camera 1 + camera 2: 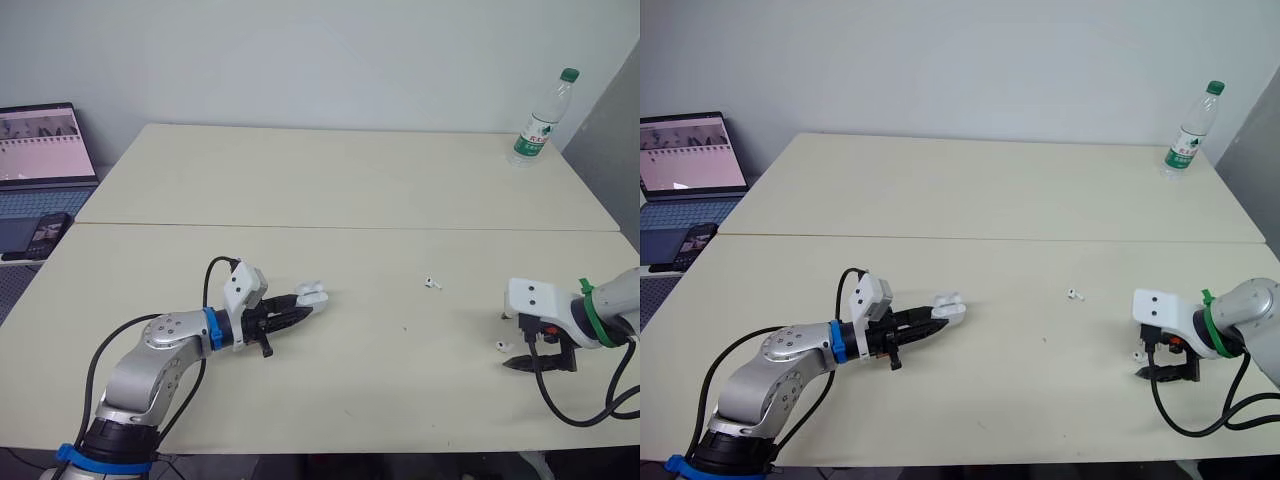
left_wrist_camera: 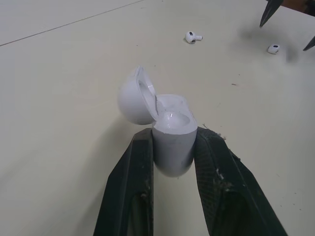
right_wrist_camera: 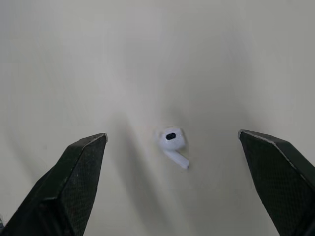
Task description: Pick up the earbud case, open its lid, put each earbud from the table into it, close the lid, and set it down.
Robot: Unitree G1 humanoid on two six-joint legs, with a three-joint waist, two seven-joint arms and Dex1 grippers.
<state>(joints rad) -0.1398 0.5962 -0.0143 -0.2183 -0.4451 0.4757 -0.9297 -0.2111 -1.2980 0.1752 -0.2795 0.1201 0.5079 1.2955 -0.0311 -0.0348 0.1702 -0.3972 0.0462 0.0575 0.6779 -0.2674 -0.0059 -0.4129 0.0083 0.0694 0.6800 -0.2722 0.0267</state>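
left pincer (image 2: 174, 135) clamped on earbud case (image 2: 170, 150), lid (image 2: 134, 96) open | right pincer (image 3: 172, 135) wide, earbud (image 3: 171, 139) on bench (image 1: 350, 180) between its fingers | second earbud (image 1: 432, 283) between both pincers, nearer right

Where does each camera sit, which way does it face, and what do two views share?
Eye views: on the head, facing forward and down over the table; left gripper and right gripper show.
Left wrist view: looks along the left gripper's fingers, shut on the open earbud case.
Right wrist view: looks down between the right gripper's open fingers at an earbud.
Shared: the left wrist view shows that earbud too.
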